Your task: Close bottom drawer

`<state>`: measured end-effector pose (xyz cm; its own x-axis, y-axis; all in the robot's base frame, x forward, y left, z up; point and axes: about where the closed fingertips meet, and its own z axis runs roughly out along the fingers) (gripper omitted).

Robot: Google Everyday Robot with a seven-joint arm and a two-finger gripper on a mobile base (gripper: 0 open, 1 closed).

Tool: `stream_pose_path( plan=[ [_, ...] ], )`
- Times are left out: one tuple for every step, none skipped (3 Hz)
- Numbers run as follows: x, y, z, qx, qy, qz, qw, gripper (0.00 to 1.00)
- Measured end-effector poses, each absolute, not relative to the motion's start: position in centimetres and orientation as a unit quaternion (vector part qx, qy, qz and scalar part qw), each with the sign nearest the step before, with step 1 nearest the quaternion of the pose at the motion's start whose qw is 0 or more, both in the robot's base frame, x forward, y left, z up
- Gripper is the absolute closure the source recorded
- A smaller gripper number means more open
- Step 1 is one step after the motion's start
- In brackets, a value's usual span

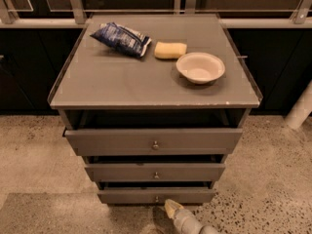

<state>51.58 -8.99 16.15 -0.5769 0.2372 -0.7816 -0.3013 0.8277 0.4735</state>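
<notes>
The grey cabinet [122, 82] has three drawers, all pulled out a little. The bottom drawer [126, 195] is the slim lowest front with a small round knob [156, 198]. It stands out less than the two above it. My gripper [171, 208] comes in from the bottom edge, with its pale tip just below and right of that knob, close to the drawer front.
On the cabinet top lie a blue snack bag [121, 38], a yellow sponge [170, 50] and a white bowl [200, 67]. A dark railing and wall stand behind. A white post [300, 108] stands at the right. Speckled floor surrounds the cabinet.
</notes>
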Motion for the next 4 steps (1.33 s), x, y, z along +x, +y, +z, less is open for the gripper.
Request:
stream_pose_path(
  plan=[
    [55.05, -9.24, 17.18, -0.034, 0.834, 0.266, 0.482, 1.0],
    [54.95, -9.27, 17.18, -0.034, 0.834, 0.266, 0.482, 1.0],
    [55.88, -9.49, 17.28, -0.037, 0.834, 0.256, 0.487, 1.0],
    [55.46, -9.45, 16.99, -0.06, 0.845, 0.259, 0.464, 1.0]
  ],
)
